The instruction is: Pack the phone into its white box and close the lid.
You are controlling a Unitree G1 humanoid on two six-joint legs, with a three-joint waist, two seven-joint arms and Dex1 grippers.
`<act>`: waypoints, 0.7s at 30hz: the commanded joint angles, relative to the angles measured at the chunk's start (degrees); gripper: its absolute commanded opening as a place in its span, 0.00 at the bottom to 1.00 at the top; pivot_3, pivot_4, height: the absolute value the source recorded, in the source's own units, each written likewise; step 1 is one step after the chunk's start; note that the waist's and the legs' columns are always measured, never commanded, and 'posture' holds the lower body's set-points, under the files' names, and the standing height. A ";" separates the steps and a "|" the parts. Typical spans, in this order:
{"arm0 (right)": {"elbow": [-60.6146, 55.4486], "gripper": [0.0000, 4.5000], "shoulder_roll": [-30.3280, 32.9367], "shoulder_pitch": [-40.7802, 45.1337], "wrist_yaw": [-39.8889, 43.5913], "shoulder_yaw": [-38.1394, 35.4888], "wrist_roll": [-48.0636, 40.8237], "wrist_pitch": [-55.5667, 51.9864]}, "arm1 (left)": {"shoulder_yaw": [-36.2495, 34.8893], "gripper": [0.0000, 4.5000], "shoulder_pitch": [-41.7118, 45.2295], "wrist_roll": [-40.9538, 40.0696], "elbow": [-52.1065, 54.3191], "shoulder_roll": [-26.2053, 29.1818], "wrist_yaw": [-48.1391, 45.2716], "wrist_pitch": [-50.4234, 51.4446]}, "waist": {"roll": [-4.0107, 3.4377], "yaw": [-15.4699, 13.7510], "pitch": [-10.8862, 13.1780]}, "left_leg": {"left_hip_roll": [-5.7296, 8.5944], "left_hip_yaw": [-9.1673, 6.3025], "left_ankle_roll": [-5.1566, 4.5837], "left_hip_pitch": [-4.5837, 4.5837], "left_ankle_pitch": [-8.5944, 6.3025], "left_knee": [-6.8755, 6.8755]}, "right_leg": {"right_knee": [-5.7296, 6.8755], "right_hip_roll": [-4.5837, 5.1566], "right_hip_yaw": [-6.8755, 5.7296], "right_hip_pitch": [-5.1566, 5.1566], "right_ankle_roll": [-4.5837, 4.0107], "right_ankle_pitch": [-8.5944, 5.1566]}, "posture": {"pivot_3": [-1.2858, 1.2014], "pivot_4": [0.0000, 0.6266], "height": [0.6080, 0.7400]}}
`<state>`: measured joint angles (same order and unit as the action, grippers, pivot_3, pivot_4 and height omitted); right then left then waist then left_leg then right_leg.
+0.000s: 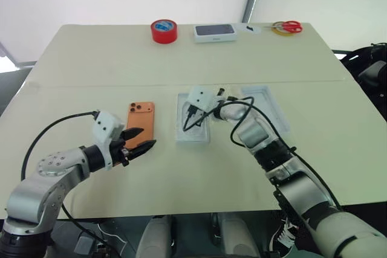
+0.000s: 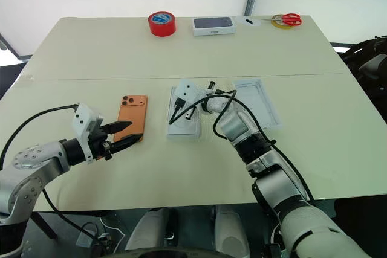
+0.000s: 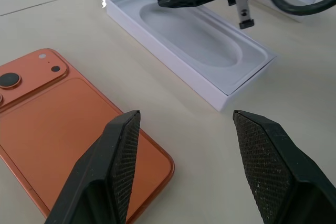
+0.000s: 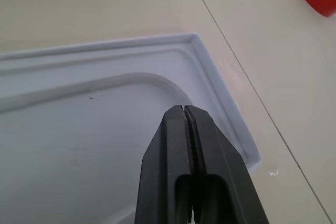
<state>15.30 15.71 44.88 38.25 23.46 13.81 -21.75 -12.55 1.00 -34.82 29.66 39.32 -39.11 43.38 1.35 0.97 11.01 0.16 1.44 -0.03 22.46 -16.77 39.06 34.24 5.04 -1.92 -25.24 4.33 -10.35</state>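
Note:
The orange phone (image 1: 140, 122) lies back up on the table, its lenses at the far end. My left gripper (image 1: 148, 136) hovers open at the phone's near right corner, nothing between its fingers (image 3: 123, 150). Right of the phone sits the white box (image 1: 193, 136), with a flat white insert (image 3: 197, 38) with an oval recess lying in it. My right gripper (image 4: 184, 111) is shut and empty, its tip just above the far end of that recess. The lid (image 1: 266, 108) lies open side up, plain white inside, to the right of the box.
At the table's far edge stand a red tape roll (image 1: 164, 31), a white box with a dark picture on top (image 1: 214, 32), and red-handled scissors on a tape ring (image 1: 287, 26). A seam crosses the table behind the phone.

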 commanded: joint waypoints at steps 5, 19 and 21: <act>-7.83 0.01 1.27 -2.36 4.51 2.97 0.93 -3.90 | -0.79 0.65 0.80 -2.36 1.55 1.05 -1.68 -0.71 | 0.01 -0.03 -0.01 | 0.00 0.00 0.00 -0.01 0.00 0.00 | 0.00 0.00 -0.01 0.00 -0.04 -0.02 | 0.52 0.24 0.97; 7.08 0.01 -2.13 2.19 -9.37 2.09 6.57 -0.73 | -0.06 0.65 -0.19 -3.71 3.31 1.78 -2.97 -0.76 | 0.02 -0.10 -0.01 | 0.01 0.01 0.01 -0.02 0.00 0.00 | -0.01 0.00 0.00 0.02 -0.07 -0.04 | 0.52 0.24 0.97; 7.19 0.01 -2.15 2.28 -9.12 2.11 6.47 -0.21 | -0.04 0.65 -0.25 -3.64 3.39 1.62 -2.67 -0.82 | 0.02 -0.10 -0.01 | 0.01 0.01 0.01 -0.02 0.00 0.01 | -0.01 0.00 0.00 0.02 -0.06 -0.04 | 0.52 0.24 0.97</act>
<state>21.91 13.68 46.13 29.45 26.46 19.94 -22.49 -12.22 0.76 -37.99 30.60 40.58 -41.99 43.41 1.36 0.87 10.99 0.17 1.45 -0.02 22.44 -16.77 39.06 34.23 5.05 -1.92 -25.22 4.27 -10.39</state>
